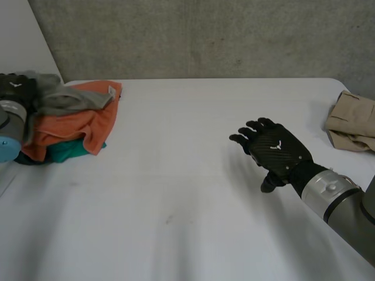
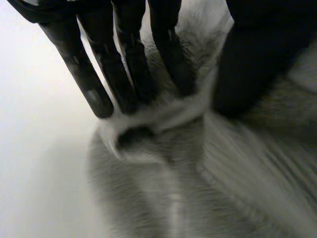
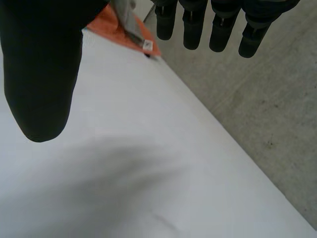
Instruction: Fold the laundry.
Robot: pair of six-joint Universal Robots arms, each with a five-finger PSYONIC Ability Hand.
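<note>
head view shows a white table (image 1: 176, 193) with a heap of laundry at its far left corner: a grey cloth (image 1: 67, 98) lies crumpled on top, an orange cloth (image 1: 73, 126) spreads under it, and a teal cloth (image 1: 65, 151) peeks out at the near side of the heap, below the orange one. the left hand (image 1: 15, 88) sits on the left end of the grey cloth, with its arm (image 1: 9, 132) coming in just beside the heap.

left wrist view looks along that hand's palm. its fingers (image 2: 130, 74) are nearly straight and close together, with their tips set into a raised ridge of the grey cloth, and the thumb (image 2: 247, 69) presses in from the other side. the picture is smeared, but the ridge seems to be pinched between the fingers and the thumb.

the right hand (image 1: 278, 151) is right of the table's middle, well apart from the heap, palm down and touching no cloth. right wrist view shows its fingers (image 3: 222, 30) straight, slightly spread and apart from the thumb (image 3: 42, 74), with bare table under the palm and the orange cloth beyond the fingertips, a small white tag (image 3: 147, 44) at its edge.

a folded beige cloth (image 1: 351, 122) lies at the table's right edge, not far from the right hand's wrist. a grey concrete wall (image 1: 205, 35) stands behind the table.
</note>
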